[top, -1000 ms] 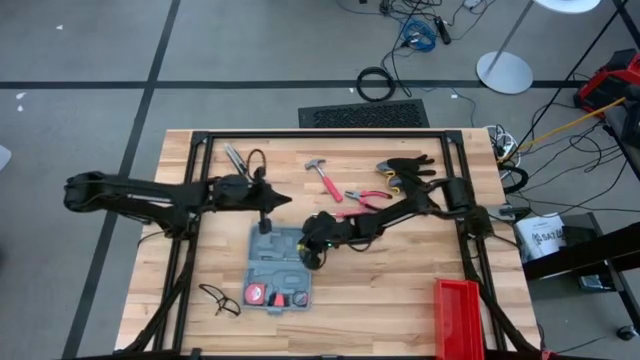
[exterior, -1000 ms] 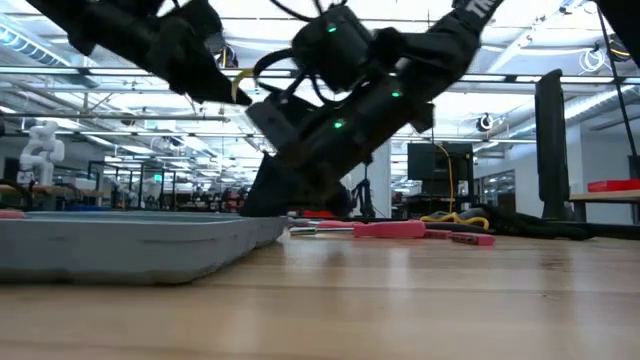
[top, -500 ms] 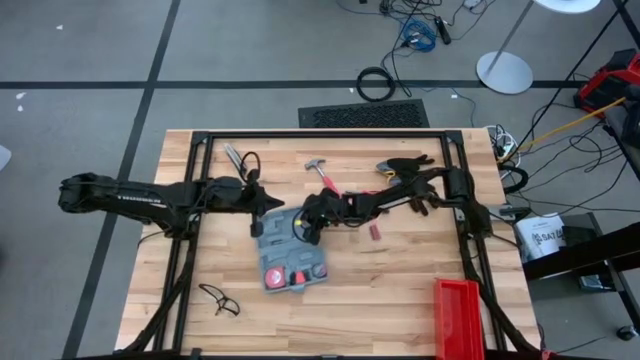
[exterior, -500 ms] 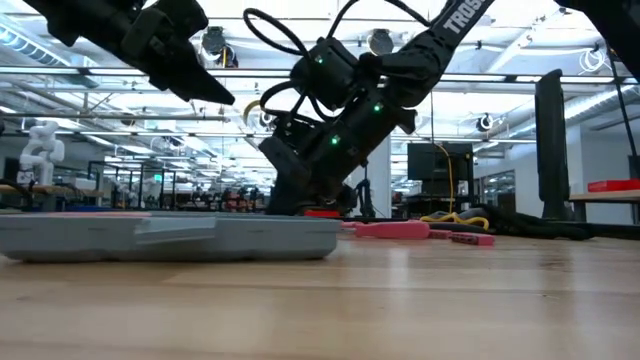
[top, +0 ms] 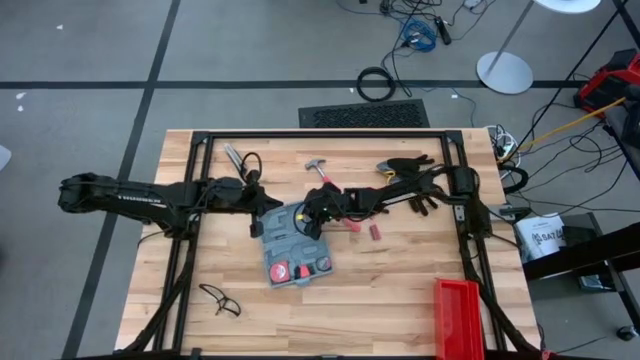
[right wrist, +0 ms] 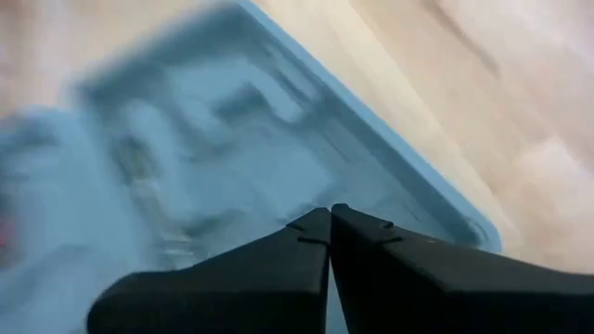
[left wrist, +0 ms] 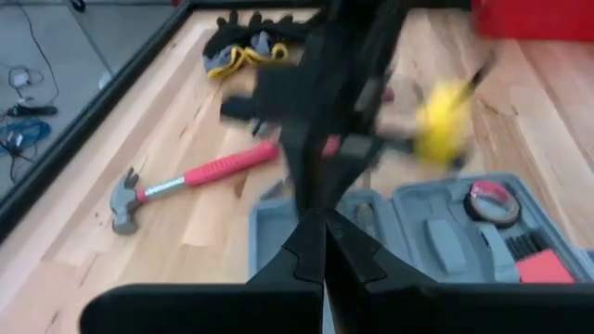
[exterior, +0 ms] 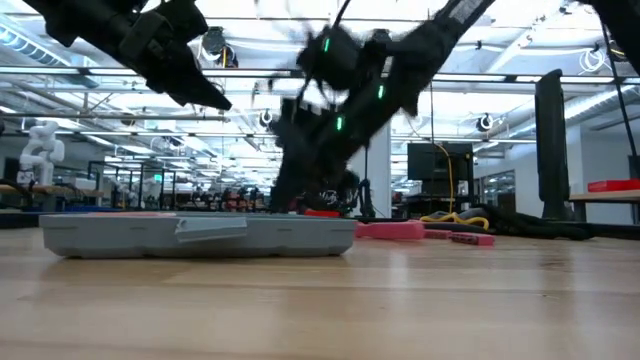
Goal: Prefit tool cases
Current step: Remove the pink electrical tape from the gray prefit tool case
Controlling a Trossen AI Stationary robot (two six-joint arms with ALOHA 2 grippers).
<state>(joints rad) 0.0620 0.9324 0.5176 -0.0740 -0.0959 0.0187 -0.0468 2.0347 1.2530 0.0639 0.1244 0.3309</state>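
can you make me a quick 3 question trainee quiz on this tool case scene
1. True or false: the tool case lies open on the table.
2. Which item lies at the table's front right corner? A) red bin B) hammer C) safety glasses
3. Fill in: both the left claw and the right claw are ____.

Key:
1. True, its grey tray shows.
2. A
3. shut, both apart near the case's far end.
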